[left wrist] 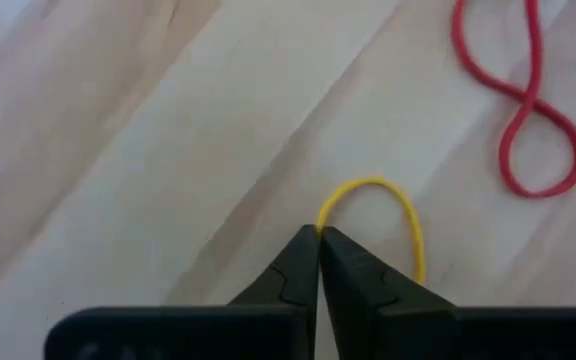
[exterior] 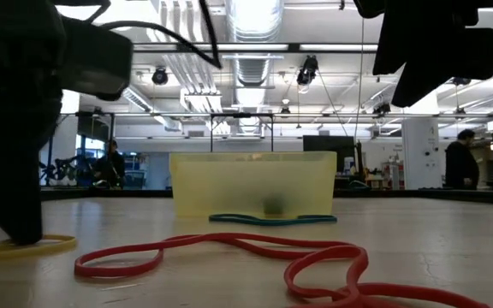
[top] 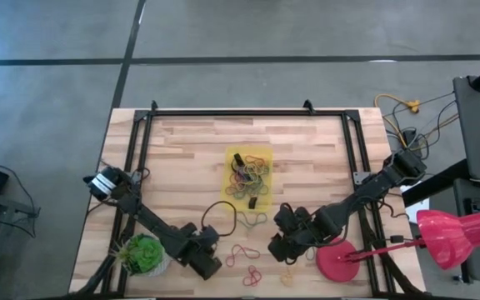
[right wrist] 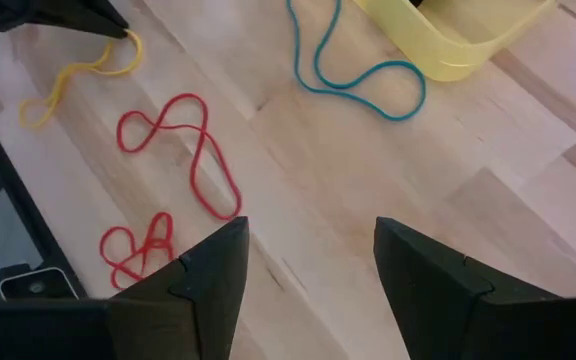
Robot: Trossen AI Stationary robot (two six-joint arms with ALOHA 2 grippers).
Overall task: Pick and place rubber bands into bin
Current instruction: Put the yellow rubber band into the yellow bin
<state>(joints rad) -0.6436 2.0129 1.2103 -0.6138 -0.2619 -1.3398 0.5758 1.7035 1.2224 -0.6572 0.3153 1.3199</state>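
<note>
Pinching down at the near edge of the bench, the left gripper point(left wrist: 318, 238) is sitting with its fingers pressed together, tips on one end of a yellow rubber band point(left wrist: 388, 215) lying flat on the wood; whether the band is actually caught between the tips, I cannot tell. In the right wrist view the same yellow loop point(right wrist: 83, 72) is trailing away from those dark tips. The right gripper point(right wrist: 308, 250) is hovering above the bench with its fingers standing partly apart, nothing between them, nearer the right near corner.

Between the two grippers a long red band point(right wrist: 183, 150) is lying loose, and a knotted red band point(right wrist: 138, 248) is lying closer to the near edge. A teal band point(right wrist: 358, 75) is lying just beside the bin point(top: 264, 156), which is sitting mid-bench and already holding a tangle of coloured bands point(top: 248, 173). A black cable loop point(top: 220, 215) is sticking out from the left gripper.

A green plant ball point(top: 143, 252) is crowding the left near corner beside the left arm, and a round red disc point(top: 333, 260) is sitting at the right near corner beside the right gripper. Bare wood is lying open between the near bands and the bin, and along the far edge.
</note>
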